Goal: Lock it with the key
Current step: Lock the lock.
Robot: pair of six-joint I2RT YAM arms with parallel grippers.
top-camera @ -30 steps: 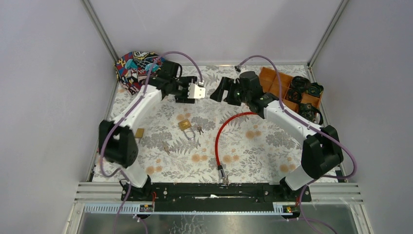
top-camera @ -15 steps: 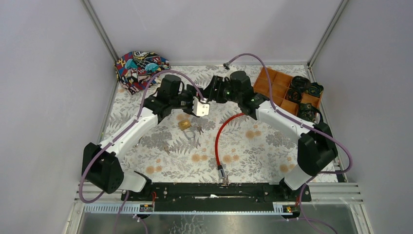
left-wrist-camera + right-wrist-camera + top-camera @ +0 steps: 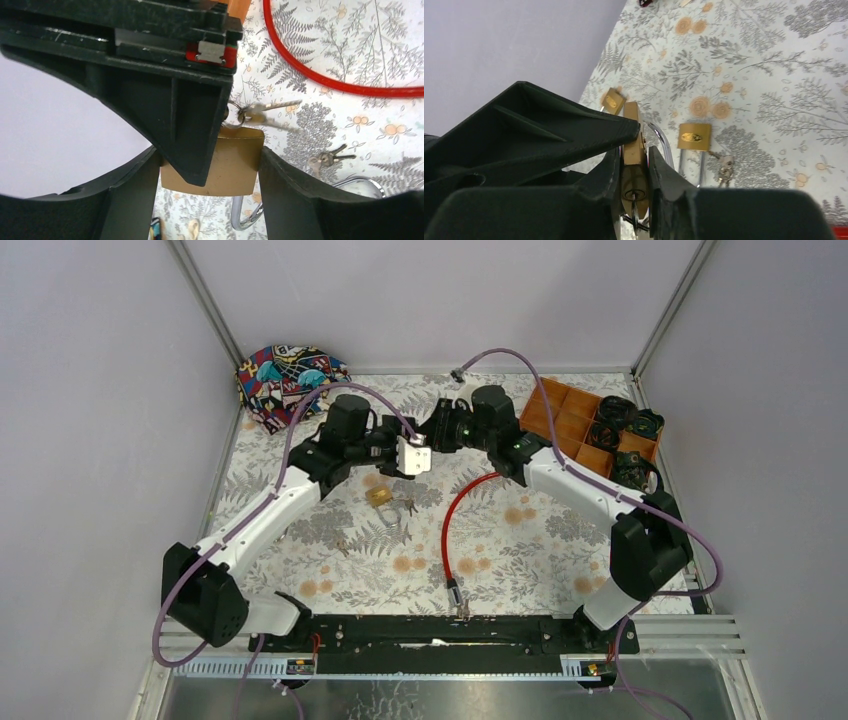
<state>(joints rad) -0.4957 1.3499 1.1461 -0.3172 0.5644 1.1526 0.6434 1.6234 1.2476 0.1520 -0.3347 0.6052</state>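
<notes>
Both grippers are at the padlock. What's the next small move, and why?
Probably back the right gripper off slightly and close on the key. The left gripper clamps the padlock by its side edges, and the key sits in the keyhole, but the right gripper's fingers flank the padlock's body, with the key behind their tips.

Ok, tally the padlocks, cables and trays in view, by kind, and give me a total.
Brass padlocks: 3 (held padlock, loose large padlock, loose small padlock)
Red cable: 1
Orange tray: 1
Total: 5
</notes>
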